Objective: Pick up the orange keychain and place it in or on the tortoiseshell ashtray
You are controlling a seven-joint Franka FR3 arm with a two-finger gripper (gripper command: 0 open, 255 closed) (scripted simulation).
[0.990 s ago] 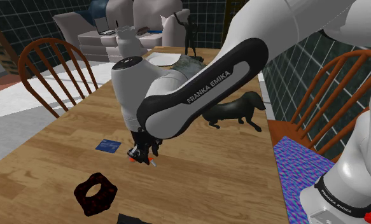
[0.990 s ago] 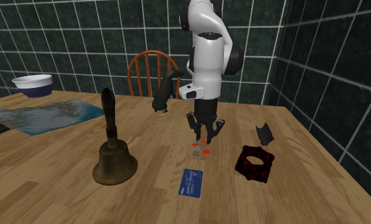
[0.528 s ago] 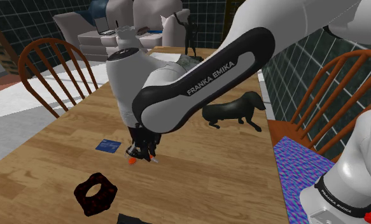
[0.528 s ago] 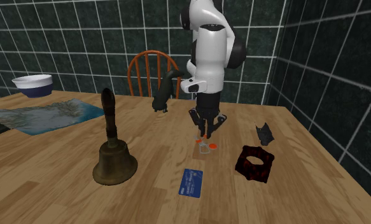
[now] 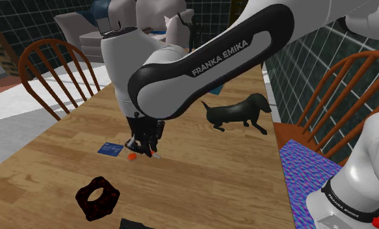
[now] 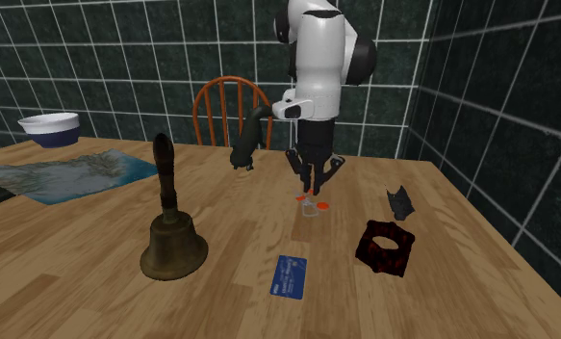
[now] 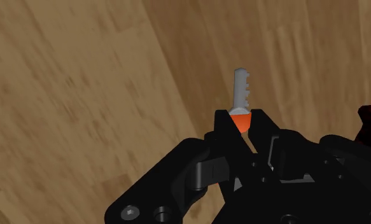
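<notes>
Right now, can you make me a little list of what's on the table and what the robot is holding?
holding: orange keychain, pinched between the black fingers
sticking out: its grey key, poking out beyond them
ashtray: dark red-and-black ring, nothing in it
also on the table: bell, blue card, black dog figure
table: wood

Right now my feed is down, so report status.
Gripper shut on orange keychain. Ashtray empty. Blue card off the route.
</notes>
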